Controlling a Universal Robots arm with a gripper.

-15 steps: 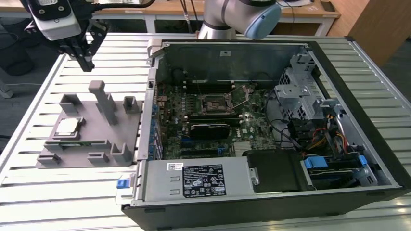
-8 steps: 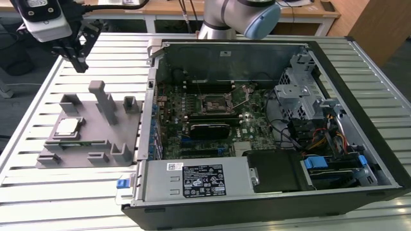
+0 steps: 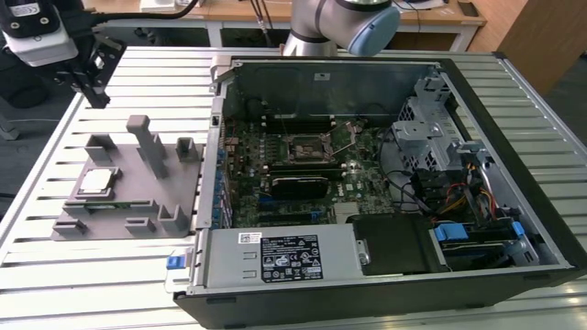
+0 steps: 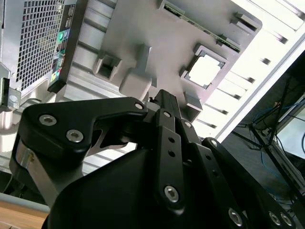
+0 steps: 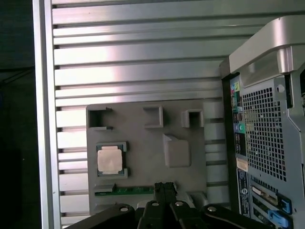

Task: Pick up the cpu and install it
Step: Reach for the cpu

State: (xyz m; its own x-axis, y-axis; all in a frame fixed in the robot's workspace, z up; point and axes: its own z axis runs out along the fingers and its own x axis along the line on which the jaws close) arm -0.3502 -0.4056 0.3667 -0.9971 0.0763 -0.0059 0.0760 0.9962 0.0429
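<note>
While I hang over the far corner of the slatted table [image 3: 101,275] at the exterior view's left, my gripper [image 3: 95,98] is up off the surface and touches nothing. Gripper state: closed, empty. In both wrist views the fingertips [image 5: 165,186] look pressed together w/ nothing between them, though the tips are partly hidden by my own linkage.

Next item rightward: grey fixture plate [image 3: 133,191], flat on the table, just beside the case wall. The cpu [image 3: 96,181] lies flat in a square recess of that plate, silvery top up, on the side away from the case. It is well apart from my gripper and not yet picked up. A thin green strip [image 5: 125,190] sits in a slot along the plate edge near the cpu; approx. a memory stick, cannot confirm.

Further right: PC case [image 3: 541,206] on its side, panel off. Motherboard [image 3: 362,182] exposed inside. Cpu socket [image 3: 307,146] sits approx. mid-board, metal frame around a dark centre. Power supply [image 3: 275,254] is along the near edge. Drive cage [image 3: 427,130] and cables are at the exterior view's right.
</note>
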